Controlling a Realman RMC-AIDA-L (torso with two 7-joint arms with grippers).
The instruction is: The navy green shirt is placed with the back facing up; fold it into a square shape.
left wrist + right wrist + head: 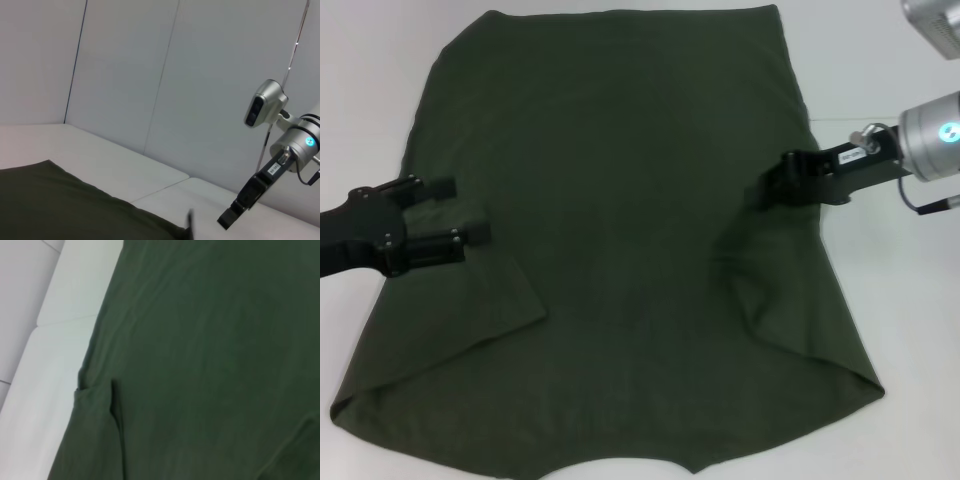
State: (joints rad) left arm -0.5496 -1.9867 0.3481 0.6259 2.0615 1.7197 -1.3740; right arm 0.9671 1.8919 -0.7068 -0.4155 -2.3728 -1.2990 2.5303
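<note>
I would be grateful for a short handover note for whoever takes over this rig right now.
Left gripper: open, fingers over the shirt's left edge.
Right gripper: at the shirt's right edge; grip unclear.
Navy green shirt: spread on the white table, plain side up, left sleeve folded inward onto the body, right sleeve still being folded.
Done: left sleeve fold.
Left: finish the right sleeve fold, then fold the body into a square.

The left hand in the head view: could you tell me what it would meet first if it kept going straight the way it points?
The left hand, fingers open, points right across the navy green shirt. It would likely meet only shirt fabric first; its height above the cloth is unclear.
</note>
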